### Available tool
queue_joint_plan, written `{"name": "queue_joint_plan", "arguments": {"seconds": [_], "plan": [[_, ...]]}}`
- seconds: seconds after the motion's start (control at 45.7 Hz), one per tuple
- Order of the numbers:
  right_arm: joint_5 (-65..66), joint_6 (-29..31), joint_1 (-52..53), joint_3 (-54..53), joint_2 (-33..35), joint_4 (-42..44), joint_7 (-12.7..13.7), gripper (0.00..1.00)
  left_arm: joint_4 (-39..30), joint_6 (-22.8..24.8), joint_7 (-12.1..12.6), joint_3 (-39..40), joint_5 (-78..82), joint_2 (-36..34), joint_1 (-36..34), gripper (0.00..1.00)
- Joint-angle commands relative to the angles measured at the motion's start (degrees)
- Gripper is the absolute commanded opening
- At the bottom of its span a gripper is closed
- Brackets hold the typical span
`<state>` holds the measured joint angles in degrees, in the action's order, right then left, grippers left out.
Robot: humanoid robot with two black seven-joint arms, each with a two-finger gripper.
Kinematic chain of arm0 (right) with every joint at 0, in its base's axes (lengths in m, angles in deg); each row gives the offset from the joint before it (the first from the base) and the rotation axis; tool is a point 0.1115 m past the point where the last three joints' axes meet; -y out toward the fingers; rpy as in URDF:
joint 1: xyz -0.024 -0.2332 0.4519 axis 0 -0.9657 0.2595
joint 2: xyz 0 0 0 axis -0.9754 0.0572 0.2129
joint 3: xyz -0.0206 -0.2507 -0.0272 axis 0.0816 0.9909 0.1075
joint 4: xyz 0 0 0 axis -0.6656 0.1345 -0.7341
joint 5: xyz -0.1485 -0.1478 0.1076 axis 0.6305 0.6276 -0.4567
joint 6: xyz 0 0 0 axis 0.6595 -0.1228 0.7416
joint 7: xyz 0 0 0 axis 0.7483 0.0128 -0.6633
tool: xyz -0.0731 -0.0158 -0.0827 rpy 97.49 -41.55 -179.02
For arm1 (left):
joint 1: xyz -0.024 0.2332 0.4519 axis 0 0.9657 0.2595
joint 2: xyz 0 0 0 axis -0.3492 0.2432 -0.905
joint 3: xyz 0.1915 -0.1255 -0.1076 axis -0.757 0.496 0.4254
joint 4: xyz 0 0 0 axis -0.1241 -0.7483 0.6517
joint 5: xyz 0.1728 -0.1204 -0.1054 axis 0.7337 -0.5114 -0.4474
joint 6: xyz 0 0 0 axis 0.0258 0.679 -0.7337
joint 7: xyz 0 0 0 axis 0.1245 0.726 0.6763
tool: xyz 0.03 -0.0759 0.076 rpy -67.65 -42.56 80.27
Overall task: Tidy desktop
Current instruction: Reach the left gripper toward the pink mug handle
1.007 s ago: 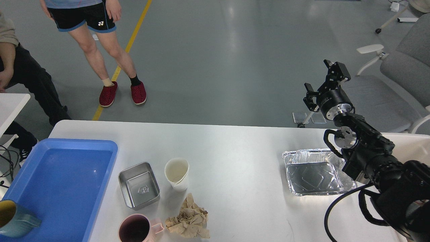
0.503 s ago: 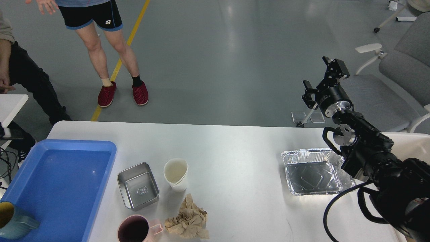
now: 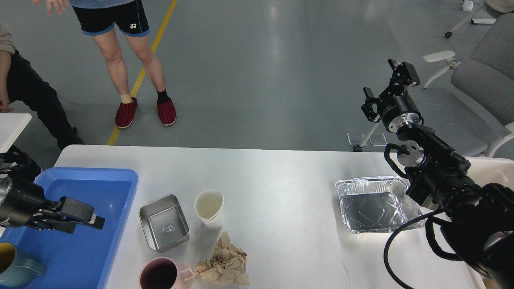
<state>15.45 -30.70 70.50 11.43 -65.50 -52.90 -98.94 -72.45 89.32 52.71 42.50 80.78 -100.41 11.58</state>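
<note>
The white desktop (image 3: 281, 180) fills the lower view. On it lie a steel box (image 3: 164, 222), a white paper cup (image 3: 209, 208), a crumpled brown paper (image 3: 225, 263), a pink mug (image 3: 160, 275) and a foil tray (image 3: 371, 204). A blue tray (image 3: 120, 174) at the left holds a teal mug (image 3: 16, 265). My left gripper (image 3: 86, 220) reaches in over the blue tray, empty; its fingers overlap and I cannot tell their gap. My right gripper (image 3: 386, 82) is open and empty, raised above the far right edge, beyond the foil tray.
Two people are beyond the table's far left: one in red shoes (image 3: 144, 112), one in dark trousers (image 3: 32, 104). A grey office chair (image 3: 478, 80) stands at the right. A small white table corner (image 3: 12, 124) is at the left edge.
My left arm has come into view from the left, over the blue tray. My right gripper has shifted slightly upward. The person in shorts shifted a little.
</note>
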Motion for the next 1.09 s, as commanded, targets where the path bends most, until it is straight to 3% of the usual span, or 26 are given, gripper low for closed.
{"name": "queue_joint_plan", "arguments": {"seconds": [0.0, 0.372, 1.072], "plan": [[0.0, -0.2, 0.1, -0.1, 0.2, -0.1, 0.0, 1.0, 0.0, -1.6, 0.1, -0.4, 3.2, 2.5, 2.0, 0.95], [0.0, -0.2, 0.4, -0.1, -0.1, -0.1, 0.0, 1.0, 0.1, -3.9, 0.2, -1.1, 4.7, 9.2, 4.4, 0.95], [0.0, -0.2, 0.9, -0.1, 0.4, 0.0, 0.0, 1.0, 1.2, -9.0, 0.2, -1.3, 7.0, 15.0, 8.2, 0.95]]}}
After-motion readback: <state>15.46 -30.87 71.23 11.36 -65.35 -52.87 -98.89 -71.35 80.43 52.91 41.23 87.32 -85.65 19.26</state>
